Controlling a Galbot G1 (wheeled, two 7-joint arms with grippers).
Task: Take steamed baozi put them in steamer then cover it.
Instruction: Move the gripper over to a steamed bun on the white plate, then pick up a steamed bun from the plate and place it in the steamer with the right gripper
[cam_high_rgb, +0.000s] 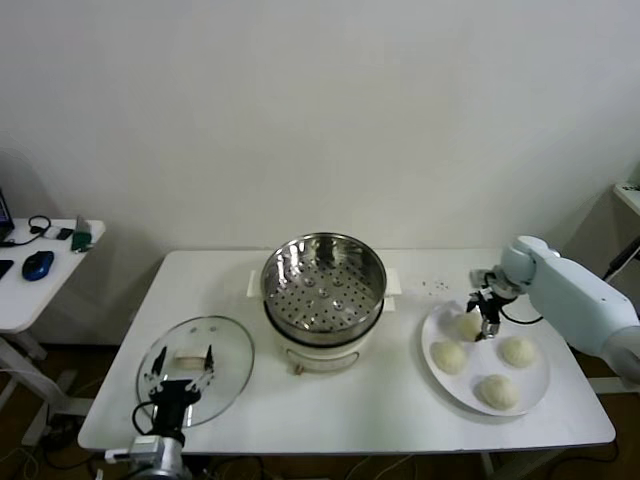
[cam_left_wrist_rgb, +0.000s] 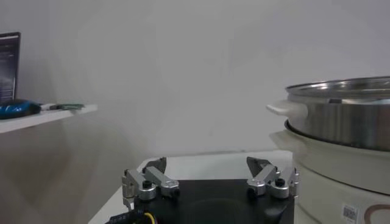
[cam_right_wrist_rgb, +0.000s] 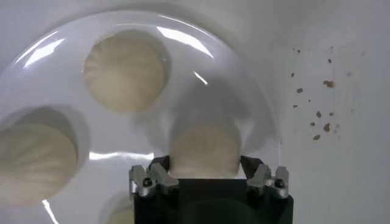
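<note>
Steamed baozi (cam_high_rgb: 468, 326), four on the plate (cam_high_rgb: 533, 400) at my right; my right gripper (cam_right_wrist_rgb: 205, 173) has its fingers spread around one. Left gripper (cam_left_wrist_rgb: 210, 176) idles spread near the cover (cam_high_rgb: 232, 345).

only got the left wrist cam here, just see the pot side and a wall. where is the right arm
Observer: The right gripper is over the white plate to the right of the steamer, jaws open around the rear baozi.
Operator: has it lifted one yet
Observer: No, all four baozi sit on the plate, including the front one.
Operator: anything in the steamer
Observer: Nothing, its perforated floor is bare.
Operator: and the lid
Observer: The cover lies flat on the table to the left of the steamer, with the left gripper above it, jaws open.
</note>
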